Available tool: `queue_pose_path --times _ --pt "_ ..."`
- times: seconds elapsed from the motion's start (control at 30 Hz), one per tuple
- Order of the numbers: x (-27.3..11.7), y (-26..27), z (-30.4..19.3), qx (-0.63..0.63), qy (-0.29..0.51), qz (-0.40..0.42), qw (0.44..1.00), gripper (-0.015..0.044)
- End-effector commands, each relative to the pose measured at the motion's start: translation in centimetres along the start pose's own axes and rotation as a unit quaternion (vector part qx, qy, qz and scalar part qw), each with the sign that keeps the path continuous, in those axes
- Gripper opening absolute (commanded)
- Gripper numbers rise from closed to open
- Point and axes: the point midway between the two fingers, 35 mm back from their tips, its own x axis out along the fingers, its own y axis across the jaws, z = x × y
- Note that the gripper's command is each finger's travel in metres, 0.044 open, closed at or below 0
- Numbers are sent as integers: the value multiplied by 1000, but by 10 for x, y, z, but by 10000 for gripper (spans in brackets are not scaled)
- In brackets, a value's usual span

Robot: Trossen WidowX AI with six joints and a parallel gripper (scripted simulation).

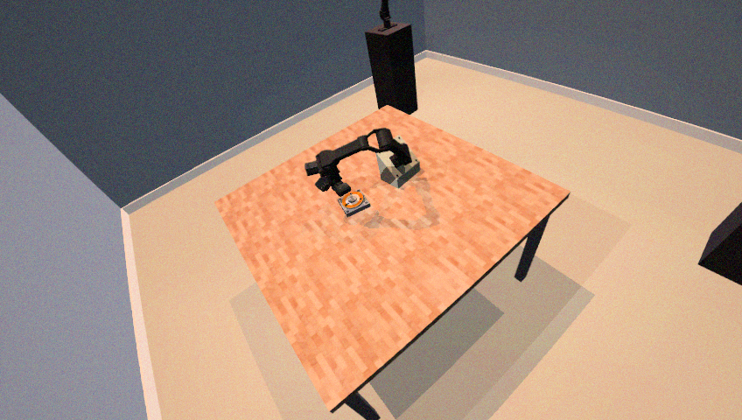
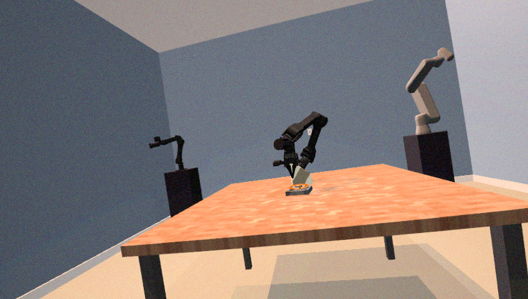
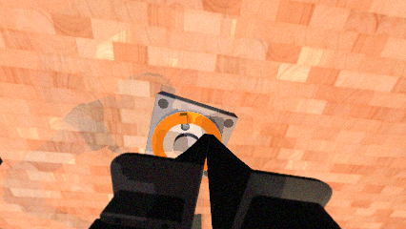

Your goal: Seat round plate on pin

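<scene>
Blue-grey walls point(image 2: 236, 81), beige floor point(image 1: 598, 249) with pale skirting. Wooden block-pattern desk point(image 1: 364, 291) on dark legs, shadow beneath. Dark pedestals point(image 2: 183, 190) stand near walls. Pale ceiling point(image 2: 207, 18).

A wooden table point(image 2: 370, 211) stands between dark pedestals point(image 2: 428, 155), one bearing a grey arm point(image 2: 422, 92)

The arm point(image 2: 301, 139) was built of matte black, rounded links, with a small white mark on one. It was mounted on a pale grey block point(image 1: 398, 169). The gripper point(image 3: 208, 143) was fitted with black, wedge-shaped fingers.
</scene>
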Motion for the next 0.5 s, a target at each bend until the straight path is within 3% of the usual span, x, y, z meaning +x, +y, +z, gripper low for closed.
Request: queue_pose_path --times 0.0,0.17,0.47 --pt "3 9 2 -22 0 22 1000 0" --pt "4 9 2 -22 0 22 1000 0" --pt "50 13 2 -22 0 24 999 0"
